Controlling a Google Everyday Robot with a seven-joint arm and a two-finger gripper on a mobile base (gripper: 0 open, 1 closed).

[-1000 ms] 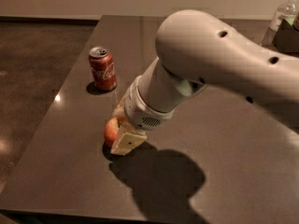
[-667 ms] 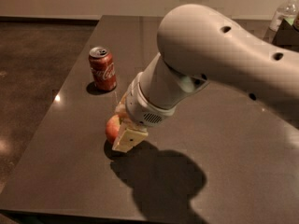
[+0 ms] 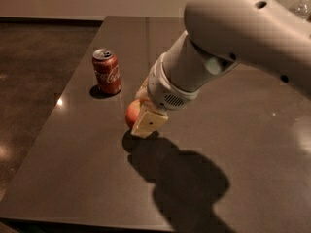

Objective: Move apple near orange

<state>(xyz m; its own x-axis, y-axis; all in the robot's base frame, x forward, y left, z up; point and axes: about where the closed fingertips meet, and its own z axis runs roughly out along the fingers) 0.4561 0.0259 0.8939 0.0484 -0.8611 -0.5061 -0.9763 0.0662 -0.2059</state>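
A red Coca-Cola can [image 3: 107, 72] is set upright on the dark counter [image 3: 252, 144]. A glossy brown floor [image 3: 34, 67] is seen left of the can. The pincer [image 3: 142, 124] is held low at the counter, near the can's front right.

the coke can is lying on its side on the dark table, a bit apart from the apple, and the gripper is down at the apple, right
Not quite. The camera view shows the Coca-Cola can standing upright, not lying on its side. The rest holds: it is on the dark table, a bit apart from the apple, and the gripper is down at the apple.
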